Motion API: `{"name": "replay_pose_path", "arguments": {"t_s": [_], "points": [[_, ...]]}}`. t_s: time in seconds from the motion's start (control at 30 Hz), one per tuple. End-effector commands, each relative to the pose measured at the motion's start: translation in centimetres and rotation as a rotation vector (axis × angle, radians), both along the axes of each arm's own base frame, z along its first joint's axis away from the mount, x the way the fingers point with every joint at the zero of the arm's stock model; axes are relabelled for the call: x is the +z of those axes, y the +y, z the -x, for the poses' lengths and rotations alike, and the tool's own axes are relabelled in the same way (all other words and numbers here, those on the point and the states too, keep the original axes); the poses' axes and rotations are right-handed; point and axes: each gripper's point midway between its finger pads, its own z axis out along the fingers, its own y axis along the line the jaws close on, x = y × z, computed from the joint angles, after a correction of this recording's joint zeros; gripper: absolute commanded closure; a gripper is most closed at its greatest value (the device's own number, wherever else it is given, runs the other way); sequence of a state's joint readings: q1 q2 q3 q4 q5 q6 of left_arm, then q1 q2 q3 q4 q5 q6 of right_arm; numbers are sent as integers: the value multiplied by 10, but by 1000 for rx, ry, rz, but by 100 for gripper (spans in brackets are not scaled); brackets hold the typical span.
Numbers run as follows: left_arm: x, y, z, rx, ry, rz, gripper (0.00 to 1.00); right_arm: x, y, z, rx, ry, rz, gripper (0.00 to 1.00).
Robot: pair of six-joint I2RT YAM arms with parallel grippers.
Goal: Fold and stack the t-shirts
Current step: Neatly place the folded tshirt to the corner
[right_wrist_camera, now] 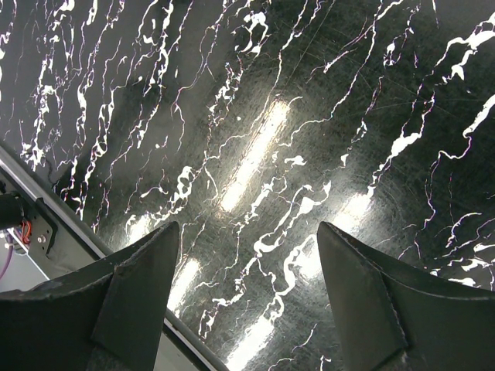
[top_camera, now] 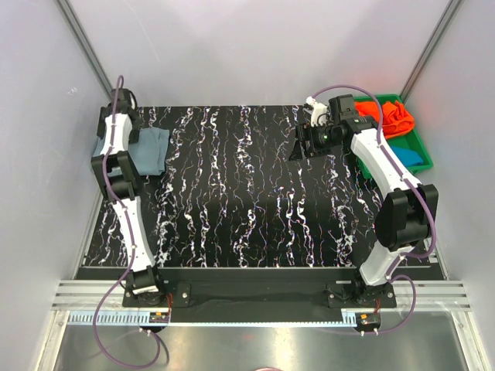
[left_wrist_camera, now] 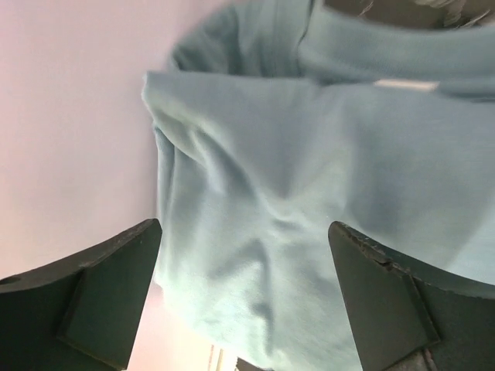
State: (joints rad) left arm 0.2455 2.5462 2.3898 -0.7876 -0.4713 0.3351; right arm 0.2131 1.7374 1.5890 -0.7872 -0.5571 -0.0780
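The left claw (left_wrist_camera: 244, 232) stands wide open with nothing between its jaws. It hangs close over the grey-blue shirt (left_wrist_camera: 309, 154), which fills most of the left wrist view. The shirt's collar and small white label (left_wrist_camera: 406, 83) are at the far side of that view, beyond the fingertips. The right claw (right_wrist_camera: 247, 232) is also spread open and holds nothing. Under it is only bare black marbled table (top_camera: 247, 201), just to the left of the green tray (top_camera: 418, 137).

That tray sits at the far right corner of the table. The orange shirt (top_camera: 394, 116) is crumpled in its far end and the teal shirt (top_camera: 414, 157) lies in its near end. The grey-blue shirt (top_camera: 151, 151) lies well apart from the tray, straight across the table at the far left edge, partly under the left arm. It looks like a rough bundle, longer across than front to back, though the arm hides its left side.

What matters for the next move is nearness. The right claw is just beside the tray and both shirts in it, with the orange one closer to it, off to its right. The left claw is a whole table-width away from the tray. So I judge the next shirt is a job for the right arm, and the left has only the grey-blue one within reach.
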Motion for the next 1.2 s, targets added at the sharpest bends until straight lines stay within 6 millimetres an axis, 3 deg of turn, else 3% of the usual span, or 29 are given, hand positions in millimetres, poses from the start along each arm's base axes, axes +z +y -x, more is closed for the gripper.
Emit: {"name": "replay_pose_path", "arguments": {"t_s": [0.0, 0.03, 0.07, 0.1, 0.17, 0.23, 0.27, 0.3, 0.33, 0.37, 0.4, 0.53, 0.57, 0.73, 0.77, 0.87, 0.9, 0.97, 1.0, 1.03, 1.1, 1.17], "points": [[126, -44, -32, -71, -307, -38, 3, 13, -3, -8, -21, -53, -1, 20], [139, -55, -33, -93, -341, -33, 3, 14, -3, -9, -21, -54, -1, 20], [129, -79, -32, -141, -326, -2, 2, 17, -4, -9, -23, -62, -3, 20], [160, -92, -29, -168, -397, 4, 2, 19, -4, -9, -24, -67, -3, 20], [163, -128, -25, -217, -408, 94, 1, 29, -5, -11, -39, -94, -1, 20], [165, -156, -7, -248, -375, 191, 1, 44, -10, -16, -78, -133, -6, 20], [151, -181, 2, -280, -338, 278, 1, 54, -18, -20, -123, -167, 6, 18], [163, -193, 13, -303, -357, 312, 1, 61, -26, -26, -161, -196, 4, 18], [162, -202, 21, -290, -358, 364, 1, 66, -30, -28, -212, -188, -13, 18], [147, -227, 32, -329, -314, 440, 1, 72, -40, -32, -267, -206, 2, 17], [156, -239, 45, -344, -318, 478, 1, 71, -47, -36, -313, -215, 5, 17], [156, -289, 81, -439, -296, 607, 1, 62, -96, -54, -532, -250, 105, 16], [148, -305, 92, -478, -265, 648, 1, 54, -113, -61, -590, -263, 174, 16], [179, -338, 119, -602, -301, 693, 7, 39, -153, -85, -642, -353, 327, 18], [191, -344, 128, -640, -312, 687, 14, 42, -158, -92, -641, -381, 354, 18], [209, -350, 143, -710, -333, 625, 18, 44, -182, -115, -675, -437, 447, 18], [210, -350, 146, -720, -330, 620, 14, 50, -192, -122, -699, -460, 471, 18], [203, -353, 156, -743, -306, 635, 12, 39, -214, -133, -736, -449, 529, 19], [199, -353, 160, -742, -295, 641, 12, 42, -237, -137, -775, -449, 549, 19], [189, -354, 165, -740, -270, 657, 12, 27, -245, -141, -778, -416, 568, 20], [185, -356, 170, -739, -262, 672, 12, 14, -265, -142, -771, -375, 614, 20], [178, -360, 173, -741, -233, 700, 11, -14, -280, -143, -742, -315, 677, 20]]}}
